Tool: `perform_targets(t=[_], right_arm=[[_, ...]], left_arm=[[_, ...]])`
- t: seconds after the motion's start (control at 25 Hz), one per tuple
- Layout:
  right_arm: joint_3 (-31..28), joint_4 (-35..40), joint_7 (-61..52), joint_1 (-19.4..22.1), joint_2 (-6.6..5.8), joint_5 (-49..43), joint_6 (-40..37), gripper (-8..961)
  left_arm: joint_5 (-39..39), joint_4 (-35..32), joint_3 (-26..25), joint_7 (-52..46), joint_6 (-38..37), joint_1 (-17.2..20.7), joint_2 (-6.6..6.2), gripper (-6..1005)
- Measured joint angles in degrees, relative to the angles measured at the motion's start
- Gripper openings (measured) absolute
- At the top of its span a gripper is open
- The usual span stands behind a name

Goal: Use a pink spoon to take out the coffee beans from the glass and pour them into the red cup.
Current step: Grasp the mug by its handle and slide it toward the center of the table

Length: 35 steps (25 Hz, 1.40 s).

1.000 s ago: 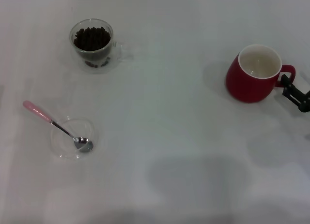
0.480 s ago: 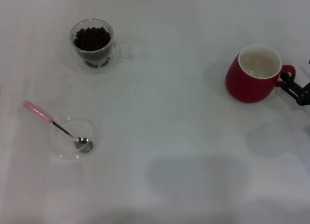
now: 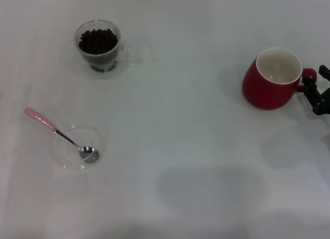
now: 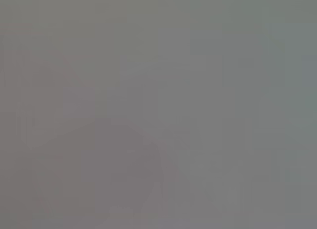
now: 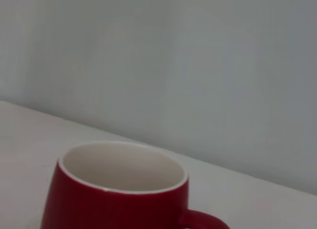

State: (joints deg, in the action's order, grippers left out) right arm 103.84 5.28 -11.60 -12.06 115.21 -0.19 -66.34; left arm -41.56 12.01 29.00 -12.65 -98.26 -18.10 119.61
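Spread apart, my right gripper (image 3: 320, 90) jaws sit right at the red cup (image 3: 270, 79) handle without pinching it; left gripper's out of view.

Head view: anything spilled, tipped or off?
Nothing stands out. The glass and red cup stand upright, coffee beans inside the glass, pink spoon resting on the saucer. Right gripper sits by the cup's handle.
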Motion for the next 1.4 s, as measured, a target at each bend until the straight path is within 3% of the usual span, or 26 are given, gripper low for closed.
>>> perform_targets(t=[0.2, 0.64, 0.88, 1.4], right_arm=[[1.24, 0.26, 0.54, 0.03, 0.00, -0.08, -0.01, 328], [5.33, 1.77, 1.61, -0.11, 0.00, -0.07, -0.65, 268], [8.93, 2.91, 2.13, -0.49, 0.01, -0.07, -0.82, 180], [18.34, 3.53, 1.84, -2.07, -0.07, -0.26, -3.55, 181]], left_arm=[[-0.01, -0.09, 0.00, 0.00, 0.00, -0.01, 0.00, 848], [0.35, -0.07, 0.00, 0.00, 0.00, 0.07, -0.10, 849], [0.42, -0.12, -0.01, 0.00, 0.08, 0.09, -0.09, 848], [0.44, -0.14, 0.00, 0.00, 0.11, 0.61, -0.08, 849]])
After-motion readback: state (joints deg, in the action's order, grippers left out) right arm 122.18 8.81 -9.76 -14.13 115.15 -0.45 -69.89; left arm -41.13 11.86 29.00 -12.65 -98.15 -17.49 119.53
